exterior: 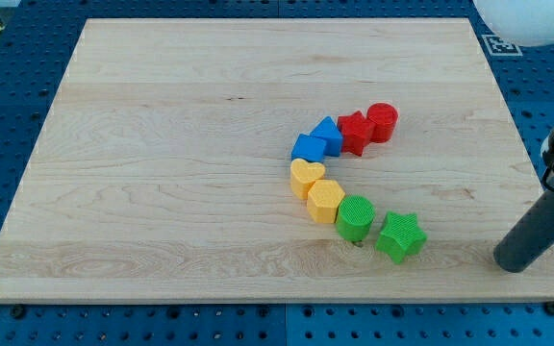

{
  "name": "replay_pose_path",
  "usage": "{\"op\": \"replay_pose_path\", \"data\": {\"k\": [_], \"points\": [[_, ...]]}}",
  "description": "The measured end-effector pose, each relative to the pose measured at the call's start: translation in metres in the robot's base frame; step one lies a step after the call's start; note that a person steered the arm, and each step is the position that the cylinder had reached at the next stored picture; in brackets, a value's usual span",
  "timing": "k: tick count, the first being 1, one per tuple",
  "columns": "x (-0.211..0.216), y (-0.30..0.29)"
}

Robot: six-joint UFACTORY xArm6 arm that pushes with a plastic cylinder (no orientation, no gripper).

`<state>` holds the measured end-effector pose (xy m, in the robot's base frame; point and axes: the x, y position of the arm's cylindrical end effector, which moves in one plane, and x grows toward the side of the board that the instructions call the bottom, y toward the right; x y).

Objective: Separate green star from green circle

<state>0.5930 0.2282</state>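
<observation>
The green star [399, 236] lies near the board's bottom right, just right of the green circle [355, 217]; the two almost touch. My tip [514, 261] rests on the board near its right edge, well to the right of the green star and apart from all blocks. The rod slants up toward the view's right edge.
A curved chain of blocks runs up from the green circle: yellow hexagon [325, 202], yellow heart [306, 178], blue block [308, 148], blue block [328, 135], red star [355, 131], red cylinder [383, 122]. The wooden board [162, 144] sits on a blue perforated table.
</observation>
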Motion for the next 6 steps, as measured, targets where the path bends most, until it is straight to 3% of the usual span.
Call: {"op": "replay_pose_path", "data": {"k": [2,4,6], "points": [[0.019,-0.062],[0.002,-0.186],[-0.019,-0.104]]}}
